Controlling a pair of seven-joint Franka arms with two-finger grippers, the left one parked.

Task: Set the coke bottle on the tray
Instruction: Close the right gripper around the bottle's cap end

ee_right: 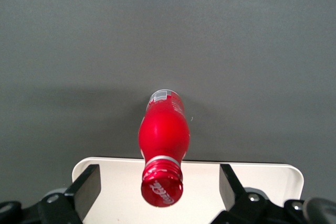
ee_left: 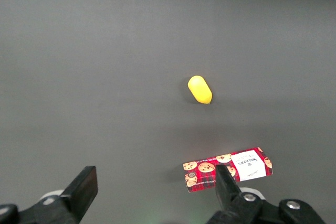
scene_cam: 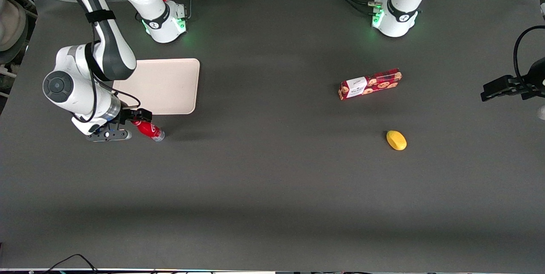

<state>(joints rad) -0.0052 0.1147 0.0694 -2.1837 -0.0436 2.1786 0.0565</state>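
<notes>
tool wide, fingers either side of bottle cap, not gripping | bottle upright on tabletop, just off tray edge nearer front camera | risk: off-centre closing tips the slim bottle; low carry catches the rim | cookie box, yellow fruit toward parked arm's end, no obstacle

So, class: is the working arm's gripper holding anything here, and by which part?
Nothing is held. The gripper is open, its fingers standing clear on either side of the coke bottle near its cap, just above the tray edge.
</notes>
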